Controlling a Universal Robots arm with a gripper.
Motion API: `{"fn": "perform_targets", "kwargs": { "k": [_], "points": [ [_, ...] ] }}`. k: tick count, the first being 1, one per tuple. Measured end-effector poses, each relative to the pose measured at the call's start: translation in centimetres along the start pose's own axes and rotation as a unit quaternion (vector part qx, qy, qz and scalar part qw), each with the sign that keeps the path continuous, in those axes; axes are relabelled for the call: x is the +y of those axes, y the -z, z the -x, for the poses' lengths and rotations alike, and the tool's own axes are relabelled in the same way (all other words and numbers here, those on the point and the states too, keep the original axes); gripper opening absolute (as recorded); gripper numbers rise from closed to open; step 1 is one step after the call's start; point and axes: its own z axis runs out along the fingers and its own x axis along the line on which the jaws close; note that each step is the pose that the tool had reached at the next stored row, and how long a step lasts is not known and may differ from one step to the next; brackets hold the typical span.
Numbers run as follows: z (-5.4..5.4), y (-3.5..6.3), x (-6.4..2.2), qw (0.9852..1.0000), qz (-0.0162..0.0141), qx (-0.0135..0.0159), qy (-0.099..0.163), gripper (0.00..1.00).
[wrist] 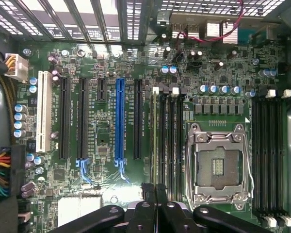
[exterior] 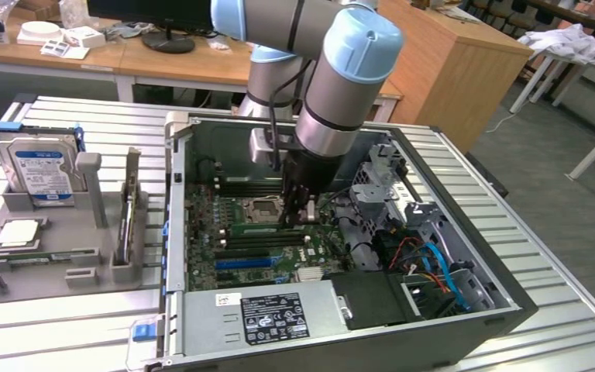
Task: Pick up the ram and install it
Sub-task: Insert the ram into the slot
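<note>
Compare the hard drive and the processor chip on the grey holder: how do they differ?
Pose: the hard drive stands upright in its slot, while the processor chip lies flat. Look: the hard drive carries a blue label, and the processor chip is plain silver and square. Size: the hard drive is clearly larger than the processor chip. Shared: both are silver and sit on the grey holder at the exterior view's left.
</note>
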Motion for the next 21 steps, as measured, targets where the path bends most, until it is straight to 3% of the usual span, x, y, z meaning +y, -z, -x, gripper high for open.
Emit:
{"fn": "perform_targets", "kwargs": {
  "k": [21],
  "points": [
    [-0.04,-0.58,0.15,1.0000,-0.0004,0.0000,0.000,0.12]
  ]
}}
